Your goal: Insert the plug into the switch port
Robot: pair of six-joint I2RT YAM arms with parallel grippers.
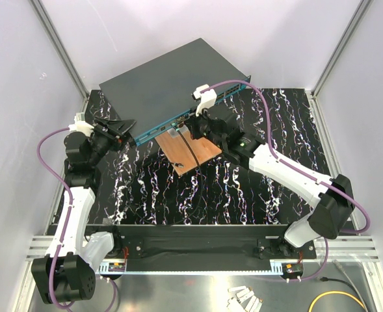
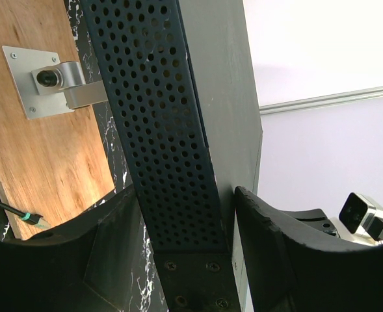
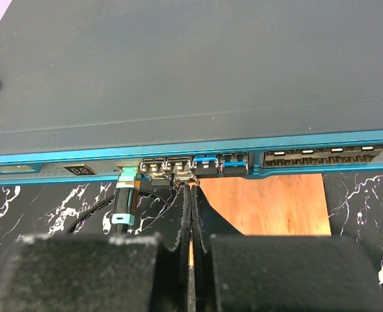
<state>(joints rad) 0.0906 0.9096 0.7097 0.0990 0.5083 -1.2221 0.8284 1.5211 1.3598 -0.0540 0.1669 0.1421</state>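
1. Marbled black table (image 1: 178, 201): your right gripper (image 3: 191, 188), jaws pressed shut on nothing, noses the switch (image 3: 178, 78) front.
2. Just left, the plug (image 3: 123, 207) looks seated in a port (image 3: 127, 173) (cable (image 1: 192, 151) trailing).
3. Your left gripper (image 2: 186, 189) clamps the switch end, apparently steadying it.

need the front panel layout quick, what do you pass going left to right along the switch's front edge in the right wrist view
On the switch: small digit display → green-tipped plug → two silver ports → two blue ports → long row of small ports
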